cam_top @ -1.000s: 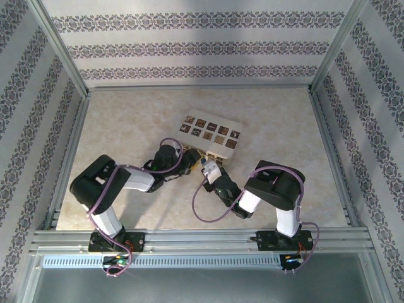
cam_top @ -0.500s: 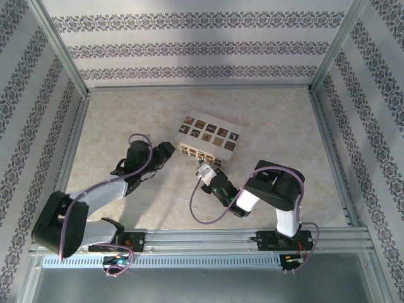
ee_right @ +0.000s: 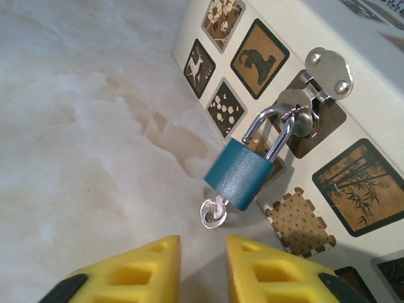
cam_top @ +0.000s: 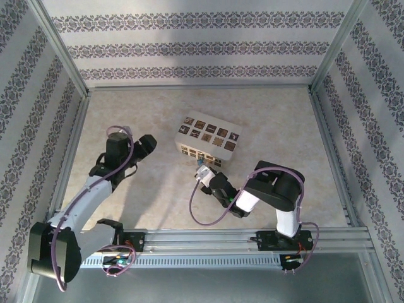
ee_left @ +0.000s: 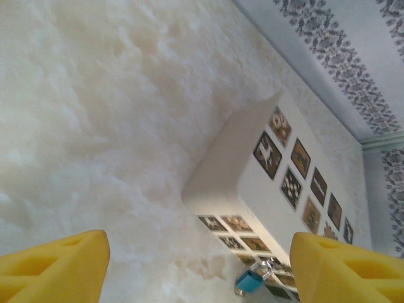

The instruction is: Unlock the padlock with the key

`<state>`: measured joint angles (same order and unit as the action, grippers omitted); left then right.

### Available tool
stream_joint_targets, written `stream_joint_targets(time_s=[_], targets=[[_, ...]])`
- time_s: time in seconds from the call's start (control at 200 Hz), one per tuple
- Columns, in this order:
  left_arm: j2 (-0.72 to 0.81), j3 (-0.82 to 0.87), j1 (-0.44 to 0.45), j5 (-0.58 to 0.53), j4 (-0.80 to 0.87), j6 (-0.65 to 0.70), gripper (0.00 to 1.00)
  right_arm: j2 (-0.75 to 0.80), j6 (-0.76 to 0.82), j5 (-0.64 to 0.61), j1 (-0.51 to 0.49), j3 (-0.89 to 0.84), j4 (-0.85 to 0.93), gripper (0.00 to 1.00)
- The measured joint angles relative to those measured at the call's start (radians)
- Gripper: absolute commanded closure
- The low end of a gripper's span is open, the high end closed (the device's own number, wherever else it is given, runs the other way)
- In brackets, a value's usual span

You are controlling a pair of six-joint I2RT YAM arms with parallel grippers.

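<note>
- Marbled cream table point(cam_top: 126, 126), enclosed by patterned wallpaper panels and an aluminium frame.
- Left gripper point(ee_left: 199, 268): hangs over bare table to the left of the box, well apart from it. Jaws stand wide and hold nothing.
- Cream box point(cam_top: 208, 137): lies flat mid-table, with brown ornamental squares on its top and near side.
- Hasp point(ee_right: 309, 95): sits on the near side of the box, and the padlock hangs from it.
- Padlock point(ee_right: 243, 173): small, with a blue body and a silver shackle threaded through the hasp. One shackle leg's end stands free just above the body, so it is judged to be unlocked.
- Key point(ee_right: 213, 212): silver, seated in the underside of the padlock. Its head points down toward the table.
- Right gripper point(ee_right: 203, 252): low over the table, just short of the key. The yellow fingers are parted by a narrow gap with nothing between them.
- Step in hand, as judged: backing away from the key head after turning it.
- Recommendations:
  - Keep the narrow gap lined up with the flat of the key head while backing away.
  - Open the fingers clear of it.
  - Back off along the key's own axis, without pulling.
- Risk: the padlock hangs free and may swing or twist if the fingers catch the key. Steadying the blue body with the idle left gripper would help.
</note>
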<state>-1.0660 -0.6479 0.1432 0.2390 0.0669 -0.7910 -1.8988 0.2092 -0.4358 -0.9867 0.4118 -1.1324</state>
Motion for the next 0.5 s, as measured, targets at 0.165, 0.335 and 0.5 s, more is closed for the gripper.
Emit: stream_joint_targets(time_s=[0.165, 0.335, 0.5], targets=[[-0.112, -0.148, -0.060, 0.056, 0.050, 0.136, 0.19, 0.078, -0.019, 0.005, 0.000, -0.037, 0.046, 0.59], [-0.284, -0.323, -0.060, 0.162, 0.097, 0.259, 0.19, 0.268, -0.089, 0.019, -0.006, -0.082, 0.165, 0.51], [-0.461, -0.462, -0.060, 0.282, 0.131, 0.337, 0.22, 0.510, -0.225, 0.129, 0.024, -0.071, 0.419, 0.42]])
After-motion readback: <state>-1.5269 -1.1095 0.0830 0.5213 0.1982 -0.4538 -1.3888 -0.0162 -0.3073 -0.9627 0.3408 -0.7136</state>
